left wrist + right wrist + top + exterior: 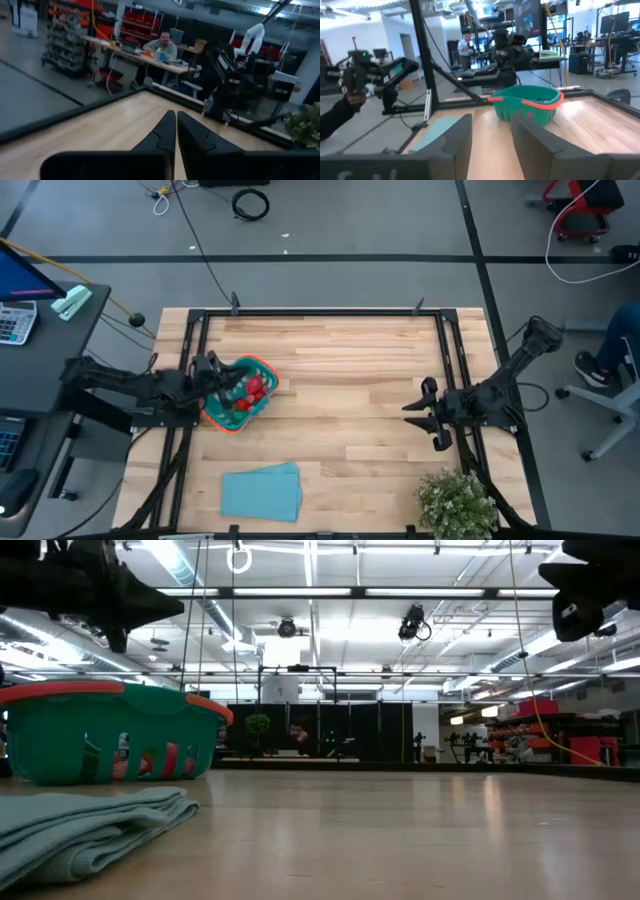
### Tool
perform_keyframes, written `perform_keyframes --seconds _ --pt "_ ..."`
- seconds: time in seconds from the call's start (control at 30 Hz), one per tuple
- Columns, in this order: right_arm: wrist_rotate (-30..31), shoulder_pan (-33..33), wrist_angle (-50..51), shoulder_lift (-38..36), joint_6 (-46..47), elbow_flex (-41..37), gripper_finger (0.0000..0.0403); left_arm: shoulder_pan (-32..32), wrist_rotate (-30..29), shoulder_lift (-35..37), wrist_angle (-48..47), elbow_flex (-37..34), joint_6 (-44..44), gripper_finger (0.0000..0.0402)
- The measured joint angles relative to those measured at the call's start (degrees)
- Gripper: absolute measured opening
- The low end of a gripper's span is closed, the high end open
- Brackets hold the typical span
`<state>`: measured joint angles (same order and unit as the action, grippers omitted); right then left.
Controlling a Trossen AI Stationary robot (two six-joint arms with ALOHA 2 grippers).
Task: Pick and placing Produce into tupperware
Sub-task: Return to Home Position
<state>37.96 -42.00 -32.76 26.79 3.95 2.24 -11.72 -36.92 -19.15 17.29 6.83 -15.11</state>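
Observation:
The teal tupperware (240,395) with the orange rim stands on its base near the table's left side; it also shows in the low view (110,735) and the right wrist view (527,105). Red and pink produce (252,390) lies inside it. My left gripper (225,378) hangs above the tub, its fingers shut and empty (176,131). My right gripper (425,416) waits at the table's right side, raised off the wood, its fingers open (492,137) and pointing toward the tub.
A folded light-blue cloth (262,490) lies by the near edge, left of the middle. A bushy pale-green potted plant (458,502) stands at the near right corner. Bare wood (350,390) stretches between the tub and the right arm. People show in the room beyond.

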Motion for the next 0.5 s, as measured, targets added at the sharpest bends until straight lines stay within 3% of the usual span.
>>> perform_keyframes --seconds 0.5 --pt "10.2 -7.4 -0.4 -0.7 -0.7 -1.7 0.0144 0.0 -0.1 16.7 -15.9 0.0 1.3 0.0011"
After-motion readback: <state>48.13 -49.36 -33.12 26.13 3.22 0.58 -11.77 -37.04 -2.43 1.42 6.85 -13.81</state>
